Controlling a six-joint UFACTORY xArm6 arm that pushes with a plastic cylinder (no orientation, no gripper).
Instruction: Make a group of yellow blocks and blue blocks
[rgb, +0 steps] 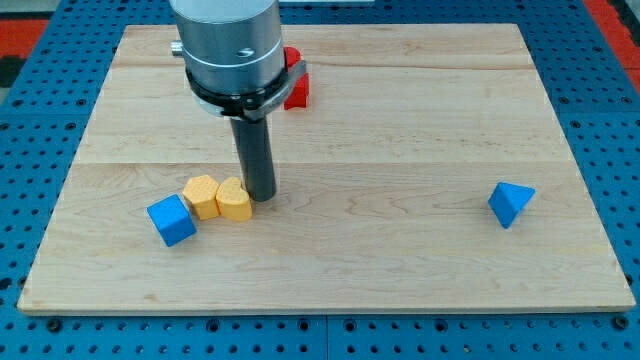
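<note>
My tip (260, 196) rests on the wooden board (400, 260), touching or almost touching the right side of a yellow heart-shaped block (233, 200). A yellow hexagonal block (202, 196) sits against that block's left side. A blue cube (172, 220) lies just left of and below the hexagonal block, close to it. A blue triangular block (510, 203) sits alone far at the view's right.
A red block (296, 85) lies near the view's top, partly hidden behind the arm's grey body (228, 45). A blue pegboard surface (40, 120) surrounds the board on all sides.
</note>
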